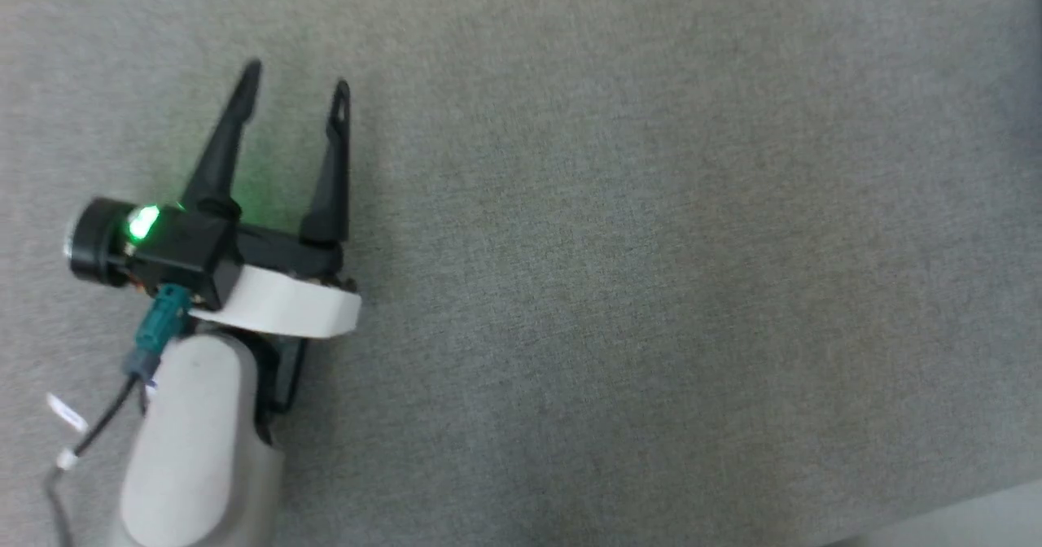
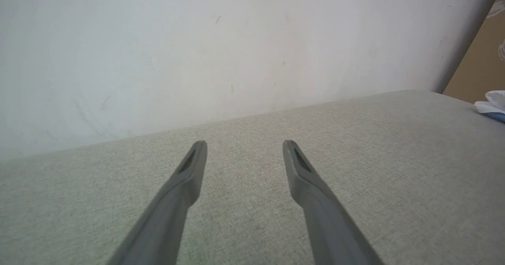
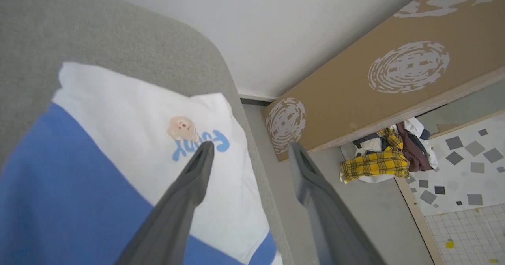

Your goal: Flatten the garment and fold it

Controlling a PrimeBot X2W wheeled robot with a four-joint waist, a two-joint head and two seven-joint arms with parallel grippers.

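Left gripper (image 1: 297,77) sits over the bare grey surface (image 1: 651,246), fingers spread wide, nothing between them. Right gripper (image 3: 251,146) is likewise wide open and empty; in its wrist view one finger crosses the garment (image 3: 118,111), but contact with the cloth cannot be told. Garment lies at the rounded corner of the surface near the wall (image 3: 296,28), white panel with a small print facing up and a blue band beside it; a clothes pile (image 3: 386,158) sits on the floor beyond.
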